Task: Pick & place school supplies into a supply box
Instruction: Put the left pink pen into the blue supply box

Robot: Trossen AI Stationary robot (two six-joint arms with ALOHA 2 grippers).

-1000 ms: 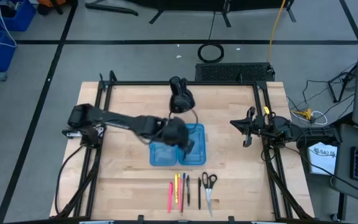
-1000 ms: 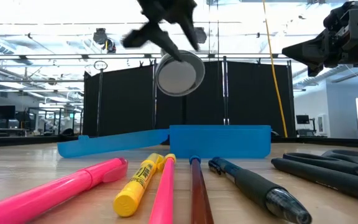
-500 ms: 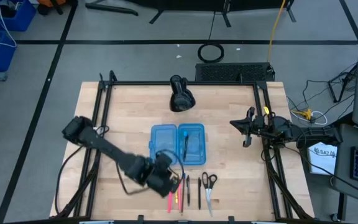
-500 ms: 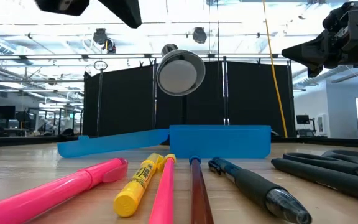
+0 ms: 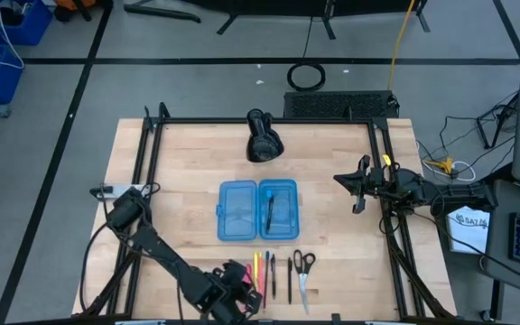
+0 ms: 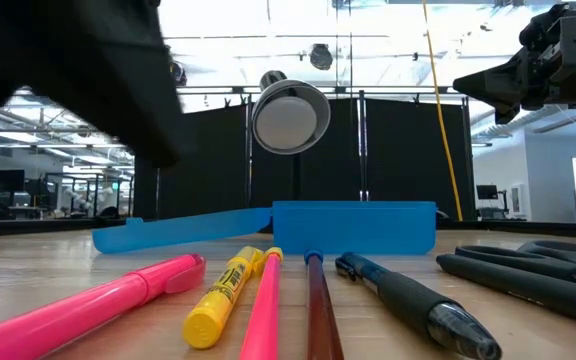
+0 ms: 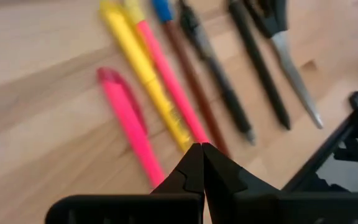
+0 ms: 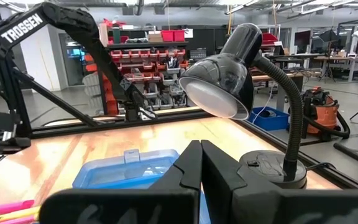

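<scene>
The open blue supply box [image 5: 239,213] lies mid-table with one black pen [image 5: 269,212] in its right half. Near the front edge a row of school supplies lies flat on the wood: a pink highlighter [image 7: 129,127], a yellow marker [image 7: 143,71], a pink pencil [image 7: 169,84], a brown pencil [image 7: 194,99], two black pens [image 7: 219,78] and scissors [image 5: 303,269]. My left gripper [image 7: 202,152] hovers shut just left of this row [image 5: 240,289], with nothing between its fingers. My right gripper [image 5: 357,187] waits shut at the table's right side.
A black desk lamp [image 5: 262,140] stands behind the box at the far middle, its shade facing the front [image 6: 288,115]. Black frame rails [image 5: 147,171] run along the table's left and right sides. Bare wood lies left of the box and the row.
My left gripper has swung from above the supply box toward the table's near edge and now hangs low beside the row of pens. The box, hidden by the gripper before, now shows a black pen in its right half.
</scene>
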